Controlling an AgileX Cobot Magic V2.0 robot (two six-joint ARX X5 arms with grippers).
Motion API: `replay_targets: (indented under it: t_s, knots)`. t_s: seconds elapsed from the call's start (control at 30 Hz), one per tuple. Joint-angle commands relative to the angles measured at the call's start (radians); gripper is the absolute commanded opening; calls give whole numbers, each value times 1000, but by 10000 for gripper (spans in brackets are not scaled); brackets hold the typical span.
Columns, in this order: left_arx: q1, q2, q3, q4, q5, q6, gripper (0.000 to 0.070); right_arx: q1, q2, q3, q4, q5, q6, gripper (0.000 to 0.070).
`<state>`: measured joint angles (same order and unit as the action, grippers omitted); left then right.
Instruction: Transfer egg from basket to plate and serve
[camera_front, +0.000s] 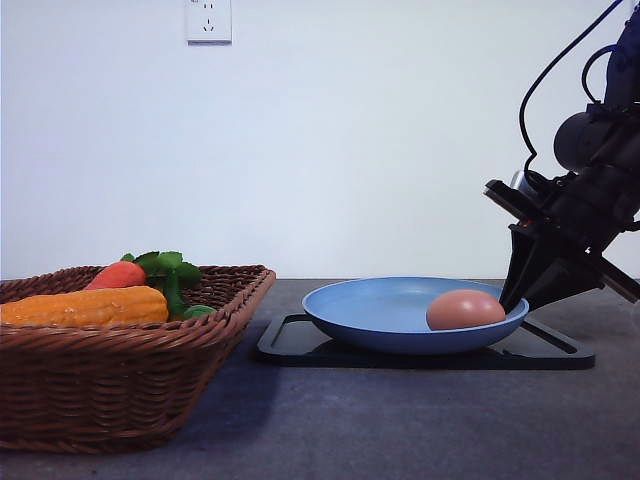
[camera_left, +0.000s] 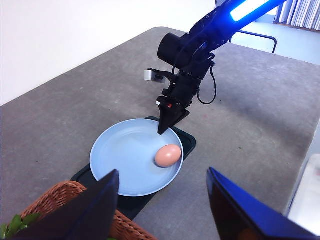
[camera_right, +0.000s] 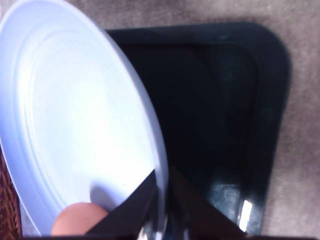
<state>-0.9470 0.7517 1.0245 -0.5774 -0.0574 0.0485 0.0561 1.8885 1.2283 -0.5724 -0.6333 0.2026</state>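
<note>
Inside the shallow, matte light blue plate (camera_front: 385, 312), which sits on a flat black tray (camera_front: 560, 352), the smooth tan egg (camera_front: 465, 309) lies near the rim where the right gripper (camera_right: 162, 200) has its narrowly parted fingers closed on the plate's edge, one each side. Beside it, the woven wicker basket (camera_front: 120, 380) holds an orange corn cob (camera_front: 85, 306), a carrot (camera_front: 117, 275) and what looks like leafy greens (camera_front: 168, 268). Over the basket's rim, the left gripper (camera_left: 162, 210) hangs wide open with nothing between its fingers.

Even, bright, diffuse light; front view sharp. Soft shadow beside the basket (camera_front: 120, 355) on the table (camera_front: 420, 420). Right wrist view blurred, plate (camera_right: 75, 125) overexposed, small glare spot on the tray (camera_right: 245, 210).
</note>
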Motion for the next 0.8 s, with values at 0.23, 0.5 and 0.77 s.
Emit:
replay_targets:
  t_s: [0.23, 0.5, 0.77]
  knots:
    - [-8, 6, 17, 7, -7, -15, 359, -1, 23, 24, -4, 14, 14, 117]
    - [-8, 6, 17, 5, -7, -17, 359, -16, 18, 39, -4, 10, 6, 188]
    - [-8, 6, 17, 24, -8, -17, 358, -94, -33, 143, -136, 9, -50, 188]
